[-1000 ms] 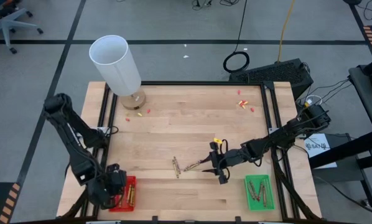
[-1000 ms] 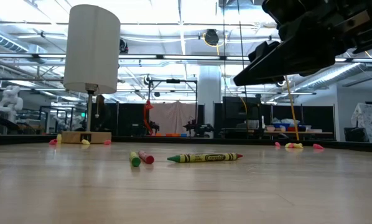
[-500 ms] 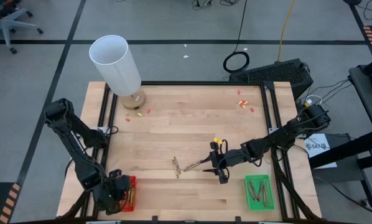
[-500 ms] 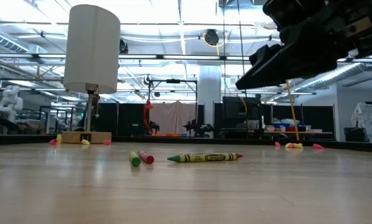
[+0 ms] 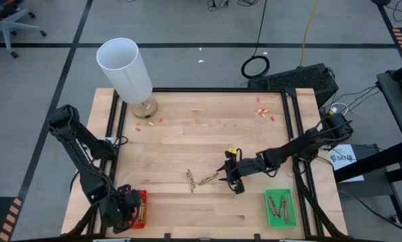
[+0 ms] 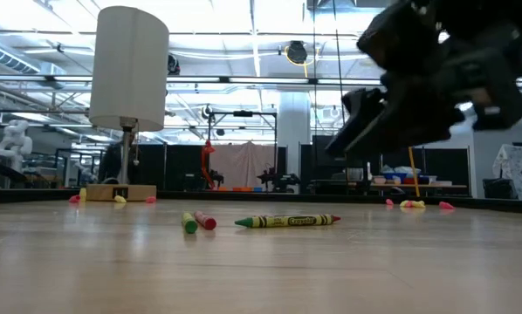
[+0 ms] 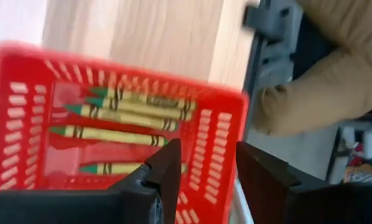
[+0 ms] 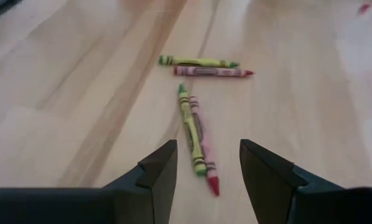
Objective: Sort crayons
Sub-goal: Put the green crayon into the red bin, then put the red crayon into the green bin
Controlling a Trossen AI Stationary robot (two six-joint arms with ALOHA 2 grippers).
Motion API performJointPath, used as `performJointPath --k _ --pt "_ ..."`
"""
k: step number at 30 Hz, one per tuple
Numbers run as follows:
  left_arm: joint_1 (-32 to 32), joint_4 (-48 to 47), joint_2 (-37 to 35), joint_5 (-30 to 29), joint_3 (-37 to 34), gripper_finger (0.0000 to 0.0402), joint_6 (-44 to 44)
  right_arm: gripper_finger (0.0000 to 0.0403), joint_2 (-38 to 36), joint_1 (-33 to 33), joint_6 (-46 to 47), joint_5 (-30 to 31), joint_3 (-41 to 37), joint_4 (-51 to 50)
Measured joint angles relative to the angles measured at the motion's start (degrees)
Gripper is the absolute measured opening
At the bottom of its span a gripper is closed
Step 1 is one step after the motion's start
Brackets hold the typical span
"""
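Note:
Several loose crayons lie flat on the wooden table: one pair (image 8: 198,134) side by side just ahead of my right gripper (image 8: 208,169), another pair (image 8: 204,67) farther off. From above they show left of the gripper (image 5: 231,176), as a pair (image 5: 208,179) and a second pair (image 5: 191,180). The right fingers stand open, above the wood. My left gripper (image 7: 204,171) hangs open over the red tray (image 7: 24,112), which holds several crayons (image 7: 120,118). It touches nothing that I can see.
A green tray (image 5: 279,206) with crayons sits at the near right, and the red tray (image 5: 140,207) at the near left. A white-shaded lamp (image 5: 124,67) stands at the far left corner. Tiny red and yellow scraps (image 5: 263,113) lie toward the far edge. The table's middle is bare wood.
My right gripper has sunk toward the table and edged left toward the loose crayons, rolling a little. My left gripper has shifted slightly over the red tray. The crayons on the table have not moved.

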Motion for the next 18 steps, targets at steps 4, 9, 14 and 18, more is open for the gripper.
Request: performJointPath --k 4,9,14,18 --pt "1.5 -0.2 -0.9 -4.0 1.1 0.0153 0.6 0.0157 4.2 -2.3 -2.1 -3.0 0.0 1.2" --pt "2.8 0.4 -1.1 -11.9 1.8 0.0153 6.4 0.0157 7.2 -4.4 -2.4 -5.8 0.0 2.4" --pt "3.8 0.3 -1.1 -22.0 1.7 0.0153 12.6 0.0157 9.6 -6.7 -3.2 -10.1 0.0 3.7" --pt "5.1 0.4 -1.1 -28.6 1.7 0.0153 16.7 0.0151 10.5 -7.8 -3.2 -11.5 0.0 4.0"
